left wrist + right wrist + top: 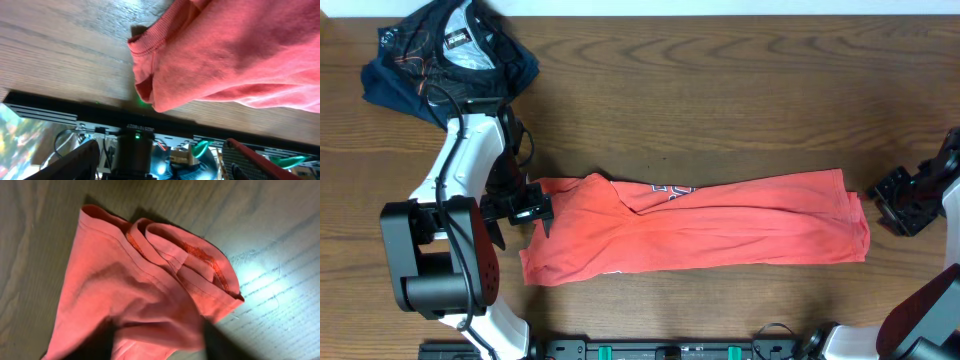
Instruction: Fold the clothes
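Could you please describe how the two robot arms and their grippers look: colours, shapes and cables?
The left arm has a white, rounded link between bulky black joint housings, with a thin black cable running along it. One housing shows a dark red side panel. The left gripper is black. The right gripper is also black and blocky; the right arm behind it is white.

No readable text on the clothes; only creased, illegible white lettering [672, 188] on the coral-red cotton T-shirt [740, 232].

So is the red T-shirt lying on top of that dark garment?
No, the coral-red T-shirt lies mid-table, clear of the dark garment in the corner.
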### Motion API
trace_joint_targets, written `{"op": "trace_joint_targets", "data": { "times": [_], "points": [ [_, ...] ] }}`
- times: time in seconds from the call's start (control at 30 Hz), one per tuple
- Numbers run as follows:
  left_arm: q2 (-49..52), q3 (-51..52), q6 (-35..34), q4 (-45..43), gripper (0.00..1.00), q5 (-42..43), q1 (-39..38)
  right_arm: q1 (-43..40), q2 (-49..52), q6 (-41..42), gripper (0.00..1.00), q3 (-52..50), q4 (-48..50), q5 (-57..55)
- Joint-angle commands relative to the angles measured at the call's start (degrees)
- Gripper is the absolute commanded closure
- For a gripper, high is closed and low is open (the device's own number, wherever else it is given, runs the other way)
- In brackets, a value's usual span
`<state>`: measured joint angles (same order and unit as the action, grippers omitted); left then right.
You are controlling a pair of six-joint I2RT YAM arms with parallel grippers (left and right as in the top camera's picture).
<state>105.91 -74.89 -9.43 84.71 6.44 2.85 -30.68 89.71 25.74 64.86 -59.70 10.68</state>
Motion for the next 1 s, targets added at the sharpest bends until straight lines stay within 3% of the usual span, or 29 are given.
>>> {"op": "trace_joint_targets", "data": {
  "times": [0.0, 0.1, 0.23, 0.57, 0.77, 0.83, 0.9, 0.97],
  "points": [
    [-0.04, -0.02, -1.05, -0.59, 0.18, -2.54, 0.31, -0.44, -0.07, -1.92, 0.13, -0.04, 0.72, -0.15],
    [-0.04, -0.26, -1.36, -2.67, 0.18, -2.62, 0.28, -0.44, -0.07, -2.45, 0.01, 0.22, 1.22, 0.22],
    [-0.07, -0.79, -1.4, -7.67, 0.18, -2.6, 0.28, -0.57, -0.07, -3.96, 0.01, 1.07, 2.14, 4.33],
    [-8.17, -0.79, -1.42, -14.62, 0.19, -2.6, -0.76, -6.21, 1.46, -2.95, 0.01, -0.11, 5.09, -2.95],
    [-19.02, -0.76, -1.86, -17.18, 0.18, -2.45, -1.7, -6.97, 4.9, -21.09, 0.01, -0.85, 10.93, 12.02],
    [-21.57, -0.76, -2.34, -16.94, 0.18, -2.43, -1.7, -6.97, 5.92, -23.78, 0.08, -0.85, 11.8, 11.21],
    [-23.54, -0.76, -3.52, -16.52, 0.18, -2.43, -1.7, -6.97, 7.21, -24.09, 0.02, -0.87, 11.74, 8.02],
    [-24.72, -0.76, -5.68, -16.17, 0.18, -2.43, -1.7, -6.95, 8.46, -24.13, 0.04, -0.9, 11.15, 8.37]
  ]
}}
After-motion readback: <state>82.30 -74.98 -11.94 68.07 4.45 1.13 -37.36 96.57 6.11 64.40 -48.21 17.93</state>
